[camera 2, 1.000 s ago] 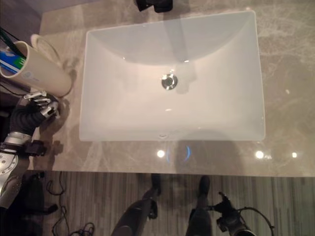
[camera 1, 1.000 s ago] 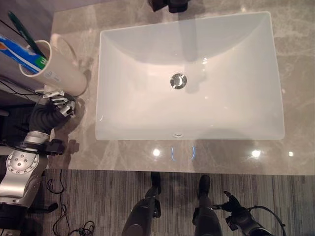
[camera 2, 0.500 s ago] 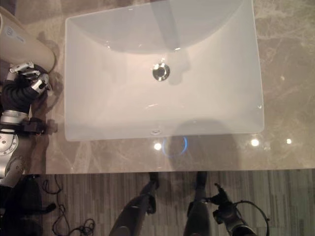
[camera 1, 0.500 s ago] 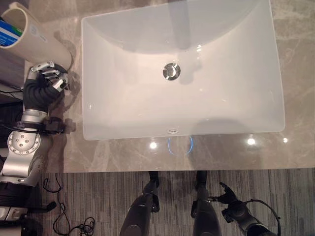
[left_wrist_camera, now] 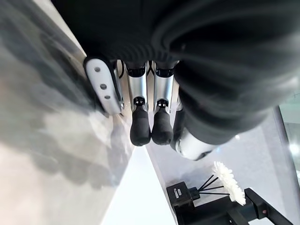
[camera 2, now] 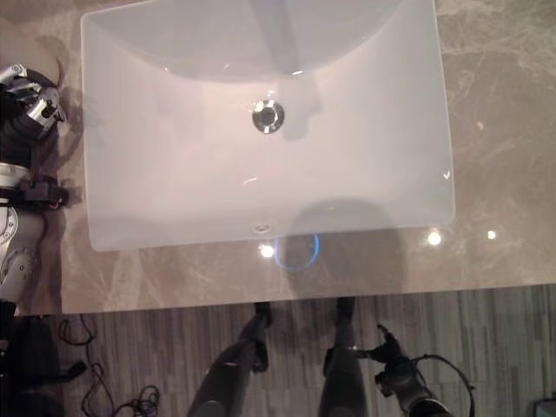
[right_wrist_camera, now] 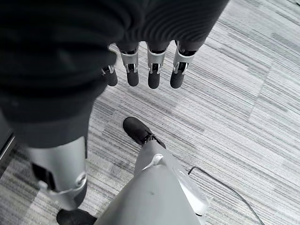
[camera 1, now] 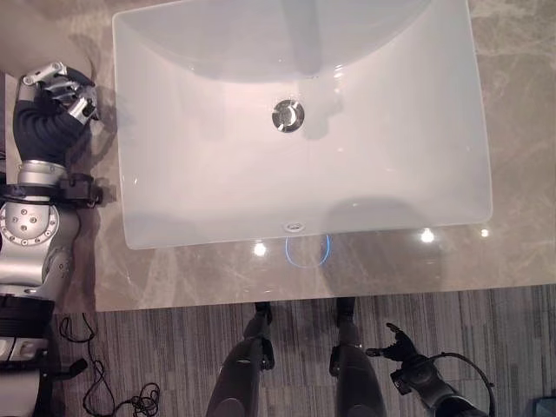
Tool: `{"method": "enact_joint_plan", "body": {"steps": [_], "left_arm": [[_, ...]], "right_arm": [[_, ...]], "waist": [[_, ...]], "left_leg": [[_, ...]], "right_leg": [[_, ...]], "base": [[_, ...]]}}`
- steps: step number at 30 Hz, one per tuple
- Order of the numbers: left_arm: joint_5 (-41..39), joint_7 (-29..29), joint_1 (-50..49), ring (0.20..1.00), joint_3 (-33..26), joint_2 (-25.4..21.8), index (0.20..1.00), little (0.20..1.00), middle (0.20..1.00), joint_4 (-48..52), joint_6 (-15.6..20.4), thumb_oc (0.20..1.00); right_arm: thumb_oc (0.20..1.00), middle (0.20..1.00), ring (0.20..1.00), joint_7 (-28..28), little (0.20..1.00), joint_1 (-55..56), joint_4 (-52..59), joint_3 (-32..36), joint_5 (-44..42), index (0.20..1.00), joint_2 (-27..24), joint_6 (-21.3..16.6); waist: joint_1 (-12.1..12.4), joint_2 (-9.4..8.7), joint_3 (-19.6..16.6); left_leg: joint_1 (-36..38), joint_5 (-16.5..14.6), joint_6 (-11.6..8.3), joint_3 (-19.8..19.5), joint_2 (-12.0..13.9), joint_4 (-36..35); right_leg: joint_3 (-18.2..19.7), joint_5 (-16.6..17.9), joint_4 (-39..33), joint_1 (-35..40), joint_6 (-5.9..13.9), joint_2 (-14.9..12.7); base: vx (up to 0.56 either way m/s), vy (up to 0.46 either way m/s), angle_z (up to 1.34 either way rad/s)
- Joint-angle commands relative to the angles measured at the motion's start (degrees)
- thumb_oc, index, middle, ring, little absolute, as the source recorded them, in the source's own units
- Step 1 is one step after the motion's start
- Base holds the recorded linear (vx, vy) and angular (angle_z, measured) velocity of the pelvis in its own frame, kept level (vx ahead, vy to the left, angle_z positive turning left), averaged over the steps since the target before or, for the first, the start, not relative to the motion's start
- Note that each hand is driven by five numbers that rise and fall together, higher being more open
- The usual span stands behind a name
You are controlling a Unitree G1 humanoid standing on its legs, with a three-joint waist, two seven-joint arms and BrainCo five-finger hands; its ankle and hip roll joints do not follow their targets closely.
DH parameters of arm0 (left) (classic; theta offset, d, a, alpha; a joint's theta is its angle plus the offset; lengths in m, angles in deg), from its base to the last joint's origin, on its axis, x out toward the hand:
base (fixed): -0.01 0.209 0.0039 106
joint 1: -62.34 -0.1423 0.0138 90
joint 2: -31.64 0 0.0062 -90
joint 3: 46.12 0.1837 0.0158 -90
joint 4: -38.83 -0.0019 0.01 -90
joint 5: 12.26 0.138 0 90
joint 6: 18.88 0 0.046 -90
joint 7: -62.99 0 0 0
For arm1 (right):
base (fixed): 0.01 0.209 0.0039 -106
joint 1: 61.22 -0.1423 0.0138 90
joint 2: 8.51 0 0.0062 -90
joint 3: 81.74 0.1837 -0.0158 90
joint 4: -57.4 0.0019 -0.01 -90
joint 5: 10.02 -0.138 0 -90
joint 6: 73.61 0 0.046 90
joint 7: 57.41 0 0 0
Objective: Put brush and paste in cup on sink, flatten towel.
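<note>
Start at your left hand (camera 1: 57, 87). It hangs over the counter (camera 1: 512, 130), just beside the sink's (camera 1: 391, 130) left rim, with its fingers (left_wrist_camera: 140, 131) closed and nothing in them. A second ago this hand sat just below the cup, and the cup stood with the brush and paste in it. Since then the whole picture has slid. That is your head camera shifting, so don't go by the slide alone; whether the cup has been pushed as well, I can't tell.

The pale rounded shape just past the fingertips, at the corner of the head view, is probably the cup (camera 1: 39, 35). I cannot make out the brush or paste in it now. Against the sink rim the hand has moved well toward the back.

Past the fingers in the left wrist view you also get a black holder (left_wrist_camera: 197, 201) with a white flower (left_wrist_camera: 227, 180), well apart from the hand.

Your right hand (camera 1: 401, 349) is down by the floor (right_wrist_camera: 243, 93), far from the counter. Its fingers (right_wrist_camera: 153, 70) are straight and empty, and it has stayed idle.

I'd judge the cup part done. The towel is what is left, so turn your view to find it before you move either hand to it.
</note>
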Motion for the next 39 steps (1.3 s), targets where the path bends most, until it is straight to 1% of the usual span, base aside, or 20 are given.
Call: {"method": "enact_joint_plan", "body": {"steps": [1, 4, 5, 8, 13, 14, 18, 21, 23, 27, 30, 31, 34, 36, 39], "left_arm": [[0.43, -2.71, -6.53, 0.2, 4.5, -1.32, 0.2, 0.2, 0.2, -2.15, -3.05, 0.2], [0.57, -5.02, -10.89, 0.2, 4.03, -0.68, 0.2, 0.2, 0.2, 1.01, -3.71, 0.2], [0.78, -5.6, -13.01, 0.2, 2.99, -0.52, 0.2, 0.2, 0.2, 2.04, -3.73, 0.2], [1.02, -5.43, -15.18, 0.2, 1.22, -0.26, 0.2, 0.2, 0.2, 1.01, -3.68, 0.2], [0.96, -5.29, -15.3, 0.2, 0.92, -0.34, 0.2, 0.2, 0.2, 0.74, -3.6, 0.2], [1.21, -3.61, -14.94, 0.2, -0.49, -0.65, 0.2, 0.2, 0.2, -1.5, -3.38, 0.2], [1.45, -2.56, -14.43, 0.2, -1.47, -1.49, 0.2, 0.2, 0.2, -2.22, -3.18, 0.2], [1.42, -1.81, -12.42, 0.2, -1.19, -2.36, 0.2, 0.2, 0.2, -3.08, -3.2, 0.2], [1.32, -0.78, -9.19, 0.2, -0.14, -3.59, 0.2, 0.2, 0.2, -4.71, -3.19, 0.2], [0.94, 0.29, -5.19, 0.2, 1.03, -4.93, 0.2, 0.2, 0.2, -6.76, -2.92, 0.2], [1.05, 0.71, -2.18, 0.2, 2.93, -5.21, 0.2, 0.2, 0.2, -8.39, -2.86, 0.2], [1.2, 0.84, 0.18, 0.2, 4.53, -5.77, 0.2, 0.2, 0.2, -9.25, -2.88, 0.2], [1.28, 0.97, 1.51, 0.2, 5.58, -5.93, 0.2, 0.2, 0.2, -10.05, -2.99, 0.2], [1.59, 1.66, 5.19, 0.2, 7.73, -6.58, 0.2, 0.2, 0.2, -11.85, -3.28, 0.2], [1.61, 2.04, 6.45, 0.2, 8.24, -7.16, 0.2, 0.2, 0.2, -12.98, -3.3, 0.2]], "right_arm": [[1.0, 1.0, 1.0, -0.5, 1.0, -0.04, -0.79, -0.64, -0.9, 1.0, -1.62, -0.15], [1.0, 1.0, 1.0, -0.13, 1.0, 0.49, -0.6, -0.45, -0.61, 1.0, -1.41, -0.07], [1.0, 1.0, 1.0, 0.14, 1.0, 0.73, -0.36, -0.3, -0.35, 1.0, -1.37, -0.22], [1.0, 1.0, 1.0, 0.25, 1.0, 0.58, -0.07, -0.36, 0.09, 1.0, -1.36, -0.41], [1.0, 1.0, 1.0, 0.25, 1.0, 0.49, -0.04, -0.37, 0.08, 1.0, -1.4, -0.47], [1.0, 1.0, 1.0, -0.31, 1.0, 0.09, -0.93, -0.33, 0.4, 1.0, -1.54, -0.39], [1.0, 1.0, 1.0, -0.52, 1.0, 0.02, -1.09, 0.08, -0.01, 1.0, -1.46, -0.33], [1.0, 1.0, 1.0, -0.57, 1.0, 0.03, -1.53, 0.21, -0.27, 1.0, -1.45, -0.14], [1.0, 1.0, 1.0, -0.66, 1.0, -0.15, -1.93, 0.32, -0.89, 1.0, -1.4, -0.02], [1.0, 1.0, 1.0, -0.7, 1.0, -0.27, -1.21, 0.23, -1.36, 1.0, -1.48, 0.03], [1.0, 1.0, 1.0, -0.71, 1.0, -0.16, -0.81, -0.12, -1.53, 1.0, -1.52, -0.16], [1.0, 1.0, 1.0, -0.61, 1.0, -0.36, -0.9, -0.39, -1.92, 1.0, -1.6, -0.19], [1.0, 1.0, 1.0, -0.64, 1.0, -0.38, -0.9, -0.36, -2.06, 1.0, -1.66, -0.21], [1.0, 1.0, 1.0, -0.81, 1.0, -0.64, 0.1, -0.79, -2.37, 1.0, -1.61, -0.15], [1.0, 1.0, 1.0, -0.82, 1.0, -0.44, 0.33, -1.05, -2.52, 1.0, -1.42, -0.35]], "waist": [[-0.5, 1.72, 0.08], [-0.37, 1.41, -0.93], [-0.13, 1.29, -1.27], [0.34, 1.39, -1.43], [0.44, 1.44, -1.4], [1.06, 2.13, -0.93], [0.94, 2.34, -0.48], [0.8, 2.26, -0.11], [0.55, 2.2, 0.26], [0.2, 1.64, 0.69], [-0.13, 1.44, 0.81], [-0.43, 1.3, 0.83], [-0.49, 1.26, 0.87], [-0.93, 1.12, 1.21], [-1.07, 0.92, 1.26]], "left_leg": [[-2.75, 4.04, -2.65, -5.77, 1.24, -1.23], [-1.37, 3.73, -2.45, -5.8, 0.81, -1.23], [-0.88, 3.58, -2.3, -5.82, 0.56, -1.23], [-1.0, 3.69, -2.15, -5.92, 0.22, -1.23], [-1.05, 3.71, -2.14, -5.92, 0.25, -1.23], [-1.69, 3.95, -2.13, -6.06, 0.06, -1.23], [-2.15, 3.99, -2.25, -6.02, -0.07, -1.23], [-2.67, 4.15, -2.38, -5.86, 0.03, -1.23], [-3.11, 4.16, -2.4, -5.89, 0.0, -1.23], [-3.65, 4.17, -2.39, -5.59, 0.19, -1.23], [-3.77, 4.19, -2.37, -5.38, 0.38, -1.23], [-4.01, 4.22, -2.36, -5.44, 0.53, -1.23], [-4.09, 4.23, -2.38, -5.44, 0.55, -1.23], [-4.6, 4.31, -2.43, -5.43, 0.8, -1.23], [-4.8, 4.35, -2.47, -5.42, 1.04, -1.23]], "right_leg": [[-1.74, -6.46, -0.06, 15.11, 2.96, -1.41], [-2.26, -6.56, -0.06, 16.76, 2.65, -1.47], [-2.52, -6.66, -0.06, 17.18, 2.56, -1.59], [-3.06, -6.63, -0.06, 17.09, 2.52, -1.74], [-3.14, -6.69, -0.06, 17.02, 2.52, -1.78], [-3.68, -7.01, -0.06, 16.68, 2.59, -1.9], [-3.7, -6.83, -0.06, 16.34, 2.77, -2.01], [-3.71, -6.77, -0.06, 16.05, 2.88, -2.16], [-3.46, -6.27, -0.06, 15.49, 3.07, -2.26], [-2.79, -5.71, -0.06, 14.79, 3.28, -2.31], [-2.51, -5.48, -0.06, 14.49, 3.29, -2.27], [-2.27, -5.46, -0.06, 14.23, 3.33, -2.23], [-2.24, -5.45, -0.06, 14.07, 3.36, -2.22], [-2.04, -5.37, -0.06, 13.37, 3.47, -2.09], [-1.83, -5.29, -0.06, 13.19, 3.53, -1.88]], "base": [[0.0, 0.0, 0.0], [0.0, 0.0, 0.0], [0.0, 0.0, 0.0], [-0.03, 0.022, 0.03], [-0.01, 0.01, 0.03], [-0.03, 0.048, -0.02], [-0.01, 0.021, 0.04], [0.0, 0.014, -0.05], [-0.01, 0.021, -0.05], [0.0, 0.0, 0.0], [0.0, 0.0, 0.0], [0.0, 0.0, 0.0], [0.0, 0.0, 0.0], [0.0, 0.0, 0.0], [0.0, 0.0, 0.0]]}}
